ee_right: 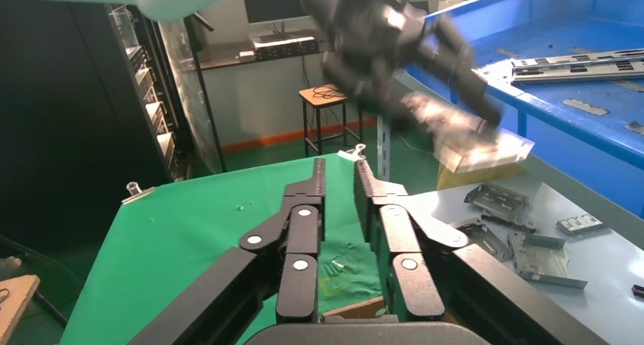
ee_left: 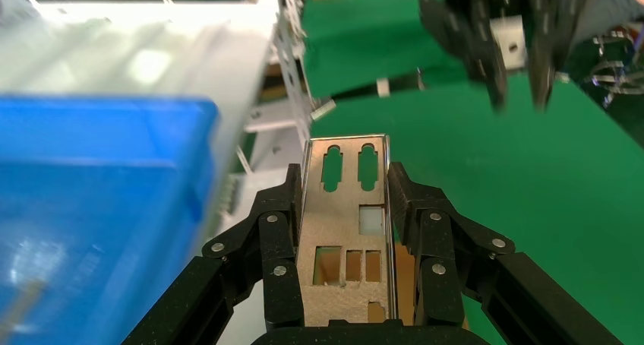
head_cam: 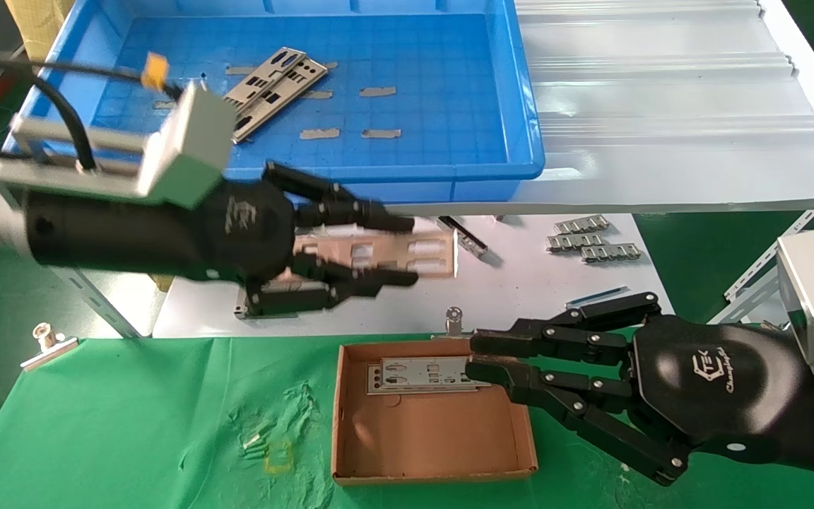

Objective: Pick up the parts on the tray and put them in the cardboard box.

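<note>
— Here, what does the left claw [head_cam: 400, 251] carry?
— A part [ee_left: 348, 231], a punched silver plate, clamped flat between its fingers [head_cam: 350, 212]; it hangs over the grey counter [head_cam: 520, 297], just off the front rim of the blue tray [head_cam: 506, 113].

— And the remaining parts?
— Two plates [head_cam: 273, 88] lie on the tray's floor toward its far left corner; one plate [head_cam: 425, 375] lies inside the cardboard box [head_cam: 432, 452], along its far wall, on the green cloth [head_cam: 131, 424].

— The right claw [head_cam: 474, 360]?
— Its fingers are nearly closed and grip nothing; the tips hover at the box's far right corner, over that plate's end.
</note>
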